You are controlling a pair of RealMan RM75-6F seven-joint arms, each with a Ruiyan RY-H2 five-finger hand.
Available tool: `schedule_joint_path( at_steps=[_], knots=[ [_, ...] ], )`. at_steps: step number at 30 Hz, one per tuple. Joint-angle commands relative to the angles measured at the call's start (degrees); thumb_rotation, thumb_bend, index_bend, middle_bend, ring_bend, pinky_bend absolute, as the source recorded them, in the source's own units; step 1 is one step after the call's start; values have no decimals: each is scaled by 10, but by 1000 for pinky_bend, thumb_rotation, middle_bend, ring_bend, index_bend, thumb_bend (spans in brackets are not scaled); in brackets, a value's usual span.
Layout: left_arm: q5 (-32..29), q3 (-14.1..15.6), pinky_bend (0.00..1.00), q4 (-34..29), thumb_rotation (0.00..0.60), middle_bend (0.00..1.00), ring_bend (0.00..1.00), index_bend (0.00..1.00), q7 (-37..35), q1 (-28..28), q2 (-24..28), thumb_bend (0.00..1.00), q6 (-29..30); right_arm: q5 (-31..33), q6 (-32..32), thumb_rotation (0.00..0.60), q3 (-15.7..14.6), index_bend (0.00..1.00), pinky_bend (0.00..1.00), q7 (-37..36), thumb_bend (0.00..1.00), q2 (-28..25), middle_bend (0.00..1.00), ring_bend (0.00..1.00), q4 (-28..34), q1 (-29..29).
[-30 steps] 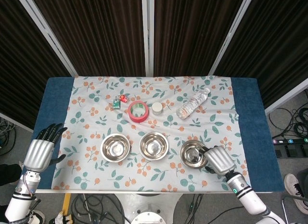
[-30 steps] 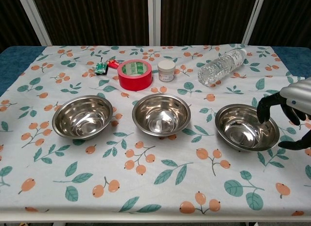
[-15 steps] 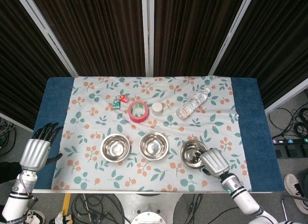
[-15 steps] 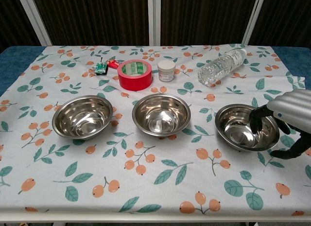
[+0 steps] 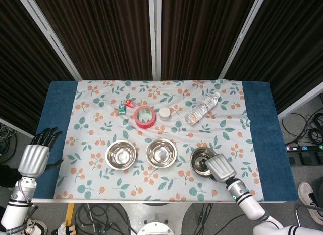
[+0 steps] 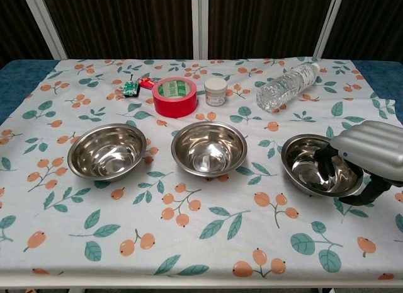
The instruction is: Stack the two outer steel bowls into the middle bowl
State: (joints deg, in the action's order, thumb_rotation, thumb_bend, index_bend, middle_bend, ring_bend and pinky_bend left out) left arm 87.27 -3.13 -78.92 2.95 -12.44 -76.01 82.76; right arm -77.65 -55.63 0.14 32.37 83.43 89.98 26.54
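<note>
Three steel bowls stand in a row on the floral cloth: the left bowl, the middle bowl and the right bowl. My right hand is on the right bowl's near-right rim. Its fingers curl down inside the bowl and its thumb lies outside the rim, so it grips the rim. The bowl still rests on the cloth. My left hand hangs off the table's left edge with its fingers spread and holds nothing. The chest view does not show it.
Behind the bowls lie a red tape roll, a small white jar, a water bottle on its side, and small green and red clips.
My right hand moved down onto the right bowl's rim, and its fingers dropped inside and closed on it. My left hand drew back leftward, away from the table.
</note>
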Motion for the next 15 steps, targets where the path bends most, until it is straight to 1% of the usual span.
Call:
schedule_joint_path(
  at_steps=[1,8,15],
  knots=[
    [-2,0,238,4,600,224,133,220,-2,0,-2,60,-2,5,-1,600,-1,521,594,8,191,5,477,620,-5,2],
    [-3,0,238,9,600,224,133,220,-5,0,-4,60,-4,17,-8,600,-3,611,594,25,287,14,528,643,-13,3],
    [-4,0,238,7,600,224,132,220,-5,-1,-3,60,-7,22,-15,600,-4,655,594,26,334,14,558,645,-11,3]
  ],
)
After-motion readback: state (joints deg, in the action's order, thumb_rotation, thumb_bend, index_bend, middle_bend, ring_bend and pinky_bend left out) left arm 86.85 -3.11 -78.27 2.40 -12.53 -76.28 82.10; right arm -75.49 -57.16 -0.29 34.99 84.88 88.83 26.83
